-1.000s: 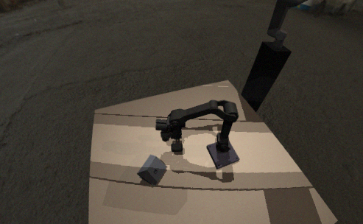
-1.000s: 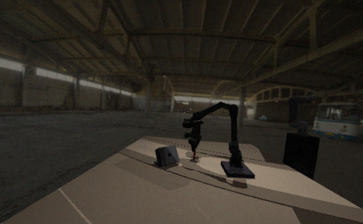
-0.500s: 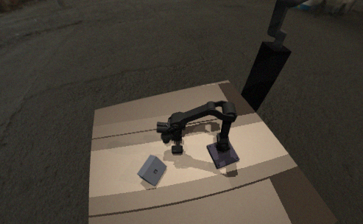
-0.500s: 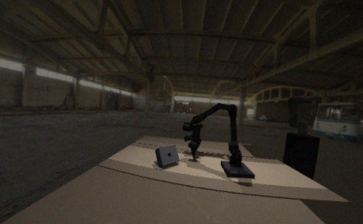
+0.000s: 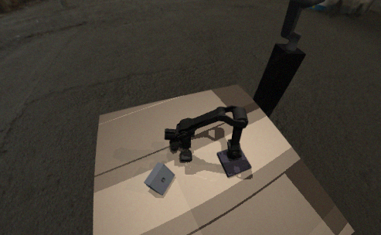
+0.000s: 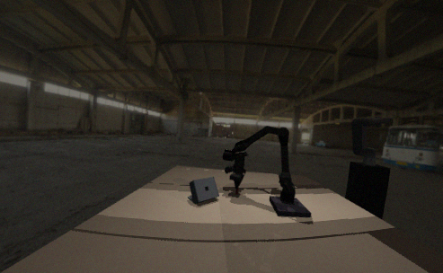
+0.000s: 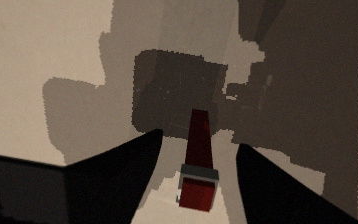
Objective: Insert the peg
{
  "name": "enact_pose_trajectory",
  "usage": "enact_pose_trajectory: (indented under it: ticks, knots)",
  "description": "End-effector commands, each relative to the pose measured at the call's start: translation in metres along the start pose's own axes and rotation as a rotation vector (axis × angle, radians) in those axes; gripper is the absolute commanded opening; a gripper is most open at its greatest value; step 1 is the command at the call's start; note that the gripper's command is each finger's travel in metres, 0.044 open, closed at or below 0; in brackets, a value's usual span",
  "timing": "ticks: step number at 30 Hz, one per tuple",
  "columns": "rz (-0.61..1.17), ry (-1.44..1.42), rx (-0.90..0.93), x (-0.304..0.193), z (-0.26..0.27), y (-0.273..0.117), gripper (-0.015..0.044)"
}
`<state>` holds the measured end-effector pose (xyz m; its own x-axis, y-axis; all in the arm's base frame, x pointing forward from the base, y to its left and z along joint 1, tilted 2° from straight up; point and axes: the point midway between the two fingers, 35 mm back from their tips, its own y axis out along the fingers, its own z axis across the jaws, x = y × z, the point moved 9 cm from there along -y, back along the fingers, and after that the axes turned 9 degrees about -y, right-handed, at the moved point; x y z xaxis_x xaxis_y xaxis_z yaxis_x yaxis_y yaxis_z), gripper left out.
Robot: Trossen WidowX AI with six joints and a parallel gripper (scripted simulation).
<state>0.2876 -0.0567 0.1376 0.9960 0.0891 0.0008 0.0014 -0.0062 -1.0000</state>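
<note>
A black robot arm reaches down at the centre of a tan table [image 5: 128,209]. Its gripper [image 7: 198,150] is about half open, the fingers flanking an upright red square peg [image 7: 198,172] at lower centre without touching it. A grey sloped panel [image 5: 159,178] sits lower left. No writing is readable.
</note>
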Motion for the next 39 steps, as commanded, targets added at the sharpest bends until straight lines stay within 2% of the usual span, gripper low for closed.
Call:
enact_pose_trajectory:
  ticks: [1,4,11,35,39]
  knots:
    - [-0.001,0.0,0.0,0.0,0.0,-0.001,0.0125]
    - [-0.001,0.0,0.0,0.0,0.0,-0.001,0.0046]
    - [-0.001,0.0,0.0,0.0,0.0,-0.001,0.0]
    - [0.004,-0.005,0.005,0.004,-0.002,-0.078,0.0]
    - [0.004,-0.008,0.003,0.004,-0.002,-0.08,0.0]
